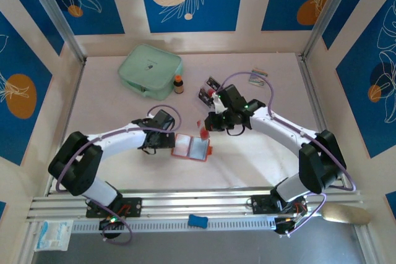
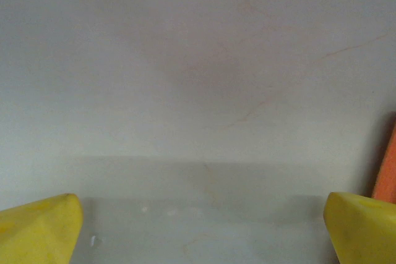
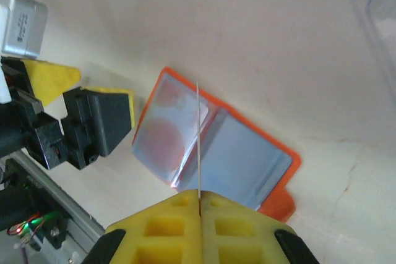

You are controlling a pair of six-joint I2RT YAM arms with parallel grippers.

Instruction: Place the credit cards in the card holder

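The right gripper (image 3: 199, 197) has its jaws pinched tight on one credit card (image 3: 198, 134), held edge-on over the open card holder (image 3: 247, 165), which lies flat on the bench (image 1: 235, 165). More black cards (image 1: 208, 89) lie further back. The left gripper (image 2: 201, 227) hovers just beside the holder's orange edge, jaws spread wide and empty. The card looks light, stiff and slick; gripping one short edge leaves the rest free to slide into a pocket, though the soft holder may shift unless pinned

Card holder (image 1: 190, 147) is lying open on table (image 1: 111, 103); left fingers (image 1: 167, 143) are sitting just beside its left edge; right fingers (image 1: 209, 125) are holding credit card (image 1: 203, 133) above it
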